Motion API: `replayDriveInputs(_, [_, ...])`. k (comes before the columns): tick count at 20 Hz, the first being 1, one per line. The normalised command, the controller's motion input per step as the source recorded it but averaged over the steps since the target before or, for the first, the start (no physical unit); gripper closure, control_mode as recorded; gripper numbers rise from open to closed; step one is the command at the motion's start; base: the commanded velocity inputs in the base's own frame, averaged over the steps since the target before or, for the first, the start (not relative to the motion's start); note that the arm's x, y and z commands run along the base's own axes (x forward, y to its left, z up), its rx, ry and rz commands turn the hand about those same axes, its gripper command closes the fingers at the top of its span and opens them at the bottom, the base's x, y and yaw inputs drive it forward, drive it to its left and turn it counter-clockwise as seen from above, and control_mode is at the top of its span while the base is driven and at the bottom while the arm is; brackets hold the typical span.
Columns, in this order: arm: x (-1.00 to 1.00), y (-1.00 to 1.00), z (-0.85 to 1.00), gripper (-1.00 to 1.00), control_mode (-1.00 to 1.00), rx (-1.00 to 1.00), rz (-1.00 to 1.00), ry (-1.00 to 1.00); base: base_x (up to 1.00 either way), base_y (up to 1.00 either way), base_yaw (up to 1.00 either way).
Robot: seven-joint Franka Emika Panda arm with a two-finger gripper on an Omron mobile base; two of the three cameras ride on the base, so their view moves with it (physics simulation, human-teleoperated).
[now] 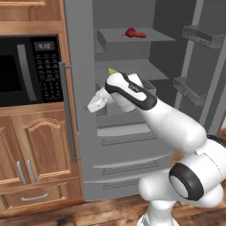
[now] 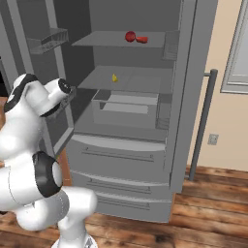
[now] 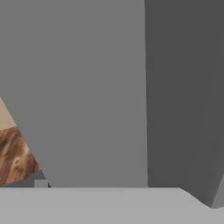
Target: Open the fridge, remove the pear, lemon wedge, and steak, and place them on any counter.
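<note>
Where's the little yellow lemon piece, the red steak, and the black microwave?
lemon wedge [image 2: 115, 77], right base view, middle of the yellow slice.
steak [image 2: 141, 39], right base view, centre of the flat red piece.
microwave [image 1: 17, 73], left base view, its dark door.

So the fridge [image 1: 132, 110] is wide open, with the steak [image 1: 139, 35] sitting on the top shelf next to a round red thing [image 1: 130, 32]. The lemon wedge [image 1: 112, 70] is one shelf down, peeking out just above the arm [image 1: 145, 106]. Black microwave [image 1: 28, 70] sits on the left, over wooden cabinets [image 1: 35, 159].
</note>
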Motion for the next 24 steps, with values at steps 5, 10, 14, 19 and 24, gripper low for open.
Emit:
replayDriveInputs(5, [0.00, -0.88, 0.81, -1.00, -1.00, 0.02, -0.02, 0.30, 0.00, 0.00, 0.00])
replayDriveInputs(10, [0.16, -0.73, 0.66, -1.00, -1.00, -0.11, -0.25, 0.28, 0.00, 0.00, 0.00])
replayDriveInputs(14, [0.05, -0.91, 0.34, -1.00, -1.00, -0.28, -0.41, 0.06, 0.00, 0.00, 0.00])
replayDriveInputs(19, [0.07, -0.74, -0.21, -1.00, -1.00, -0.18, -0.13, -0.03, 0.00, 0.00, 0.00])
replayDriveInputs(24, [-0.26, -0.90, 0.12, -1.00, -1.00, -0.30, -0.22, -0.12, 0.00, 0.00, 0.00])
